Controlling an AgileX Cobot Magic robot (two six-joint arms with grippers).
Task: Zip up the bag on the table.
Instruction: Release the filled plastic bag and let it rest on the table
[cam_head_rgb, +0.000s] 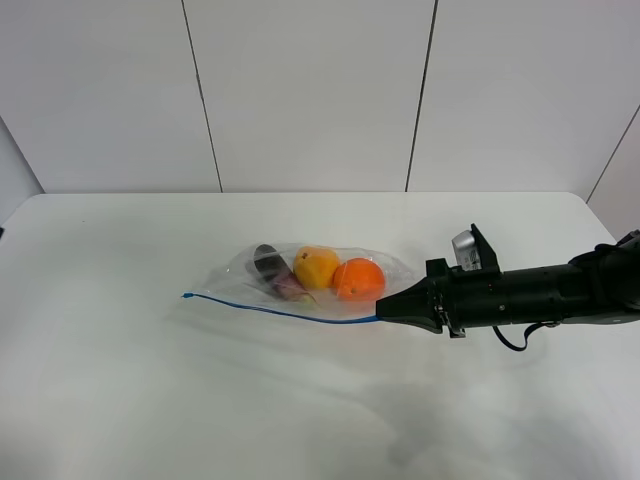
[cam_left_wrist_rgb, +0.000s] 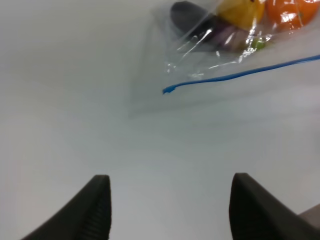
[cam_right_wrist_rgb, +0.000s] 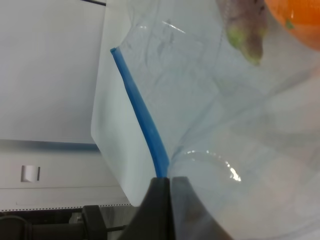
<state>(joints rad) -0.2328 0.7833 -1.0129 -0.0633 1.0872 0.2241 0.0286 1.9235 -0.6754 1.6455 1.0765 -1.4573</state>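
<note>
Table (cam_head_rgb: 120, 400): one, white, matte, rounded corners. Bare near stretch lies closest to the high camera.

Left gripper (cam_left_wrist_rgb: 171, 182): one, shown only in its own wrist view. Two dark fingers (cam_left_wrist_rgb: 95, 210), spread wide with nothing between. Hangs over bare tabletop, well apart from the bag's left strip end.

Bag (cam_head_rgb: 232, 278): one, clear, crinkly plastic. Lies flat on the table about mid-depth, a little left of centre, its right end reaching behind and past the right claw's tip.

Zip strip (cam_head_rgb: 270, 311): one, thin, blue. Runs along the bag's near edge. Left end rests free on the table; right end meets the right claw.

Contents, left to right, all inside the bag and close together:
- eggplant (cam_head_rgb: 268, 264): one, dark purple.
- yellow fruit (cam_head_rgb: 316, 267): one.
- orange (cam_head_rgb: 359, 279): one, just beside the claw tip.

Right gripper (cam_head_rgb: 384, 308): one, black. Jaws pressed together, pinching the blue strip near the bag's right end, as the right wrist view shows close up.

Right arm (cam_head_rgb: 540, 292): one, black. Reaches in low from the right edge.
</note>
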